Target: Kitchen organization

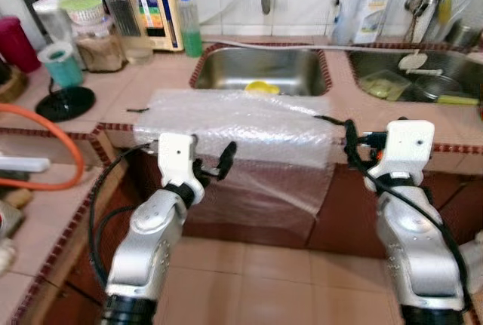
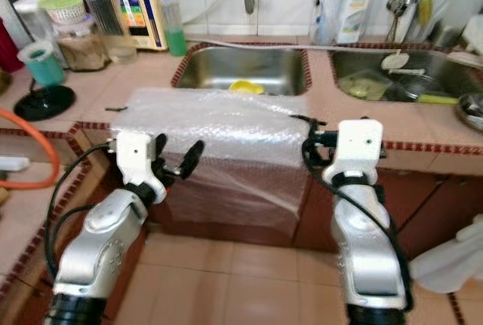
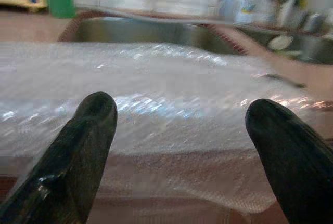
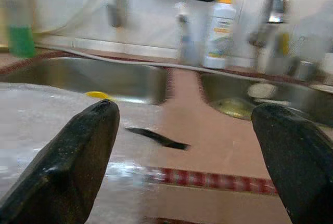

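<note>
A big sheet of bubble wrap (image 1: 241, 125) lies across the middle of the frame. It covers the counter (image 1: 113, 91) in front of the left sink (image 1: 260, 68), and its front part hangs down over the counter edge. A small yellow thing (image 1: 260, 87) peeks out of the sink just behind it.

The bubble wrap looks very light, soft and floppy. It will bend and sag when lifted, and it may be a bit slippery. It is not likely to break. The hanging front edge looks like the best place to pinch it, one side for each arm.

The left gripper (image 1: 211, 165) is in the lower left, just below the counter edge and close to the hanging part. Its two black fingers (image 3: 83, 146) are spread wide apart and hold nothing. It does not seem to touch the wrap yet.

The right gripper (image 4: 184, 156) is at the right end of the wrap, near the counter edge. Its fingers (image 4: 67, 167) are also wide apart and empty. A thin dark strip (image 4: 156, 137) lies on the wrap just ahead of it.
</note>
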Motion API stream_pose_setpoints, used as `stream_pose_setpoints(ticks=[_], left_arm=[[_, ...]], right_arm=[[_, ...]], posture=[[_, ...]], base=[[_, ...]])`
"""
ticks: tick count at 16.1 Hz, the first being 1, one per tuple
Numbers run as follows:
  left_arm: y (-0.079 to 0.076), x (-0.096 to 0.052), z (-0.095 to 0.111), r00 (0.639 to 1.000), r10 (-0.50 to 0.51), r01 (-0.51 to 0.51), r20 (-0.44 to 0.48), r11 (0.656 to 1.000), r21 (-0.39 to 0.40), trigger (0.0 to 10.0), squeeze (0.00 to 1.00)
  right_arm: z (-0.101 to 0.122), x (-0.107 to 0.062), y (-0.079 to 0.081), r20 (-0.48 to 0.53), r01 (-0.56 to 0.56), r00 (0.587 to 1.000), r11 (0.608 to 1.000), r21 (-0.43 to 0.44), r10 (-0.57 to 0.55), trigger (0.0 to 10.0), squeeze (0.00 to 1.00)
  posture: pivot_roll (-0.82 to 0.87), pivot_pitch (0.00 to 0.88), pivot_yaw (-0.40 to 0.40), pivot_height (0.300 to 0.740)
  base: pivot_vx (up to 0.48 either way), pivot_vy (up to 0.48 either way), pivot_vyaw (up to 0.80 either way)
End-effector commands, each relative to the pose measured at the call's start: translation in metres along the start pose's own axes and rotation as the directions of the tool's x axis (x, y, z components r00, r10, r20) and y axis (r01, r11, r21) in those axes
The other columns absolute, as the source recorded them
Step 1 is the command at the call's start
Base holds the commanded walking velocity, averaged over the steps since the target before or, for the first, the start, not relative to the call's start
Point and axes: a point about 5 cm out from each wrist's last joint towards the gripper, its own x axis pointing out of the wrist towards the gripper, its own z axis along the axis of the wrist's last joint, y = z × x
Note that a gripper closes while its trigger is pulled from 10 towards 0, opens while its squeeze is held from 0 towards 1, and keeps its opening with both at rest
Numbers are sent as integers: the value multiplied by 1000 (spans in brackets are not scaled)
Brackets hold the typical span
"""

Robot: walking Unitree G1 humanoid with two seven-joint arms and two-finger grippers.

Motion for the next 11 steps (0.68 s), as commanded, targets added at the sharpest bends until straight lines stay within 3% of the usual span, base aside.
stream_pose_setpoints(ticks=[1, 7, 11], left_arm=[[0, 0, 3, 1000, -5, 5, 12, 1000, 1, 10000, 0], [-3, 0, -1, 1000, -29, 29, -2, 1000, 3, 10000, 0], [-4, 0, -2, 999, -32, 32, -6, 999, 3, 10000, 0]], right_arm=[[2, 1, -3, 10, 6, 1000, 1000, -10, -6, 10000, 0], [-3, 1, -5, -8, 14, 1000, 1000, -15, -14, 10000, 0], [-4, 1, -5, -14, 15, 1000, 1000, -14, -16, 10000, 0]], posture=[[-39, 0, 82, 740], [-41, 0, 79, 740], [-43, 0, 81, 740]], base=[[0, -480, 0], [0, -480, 0], [0, -480, -514]])
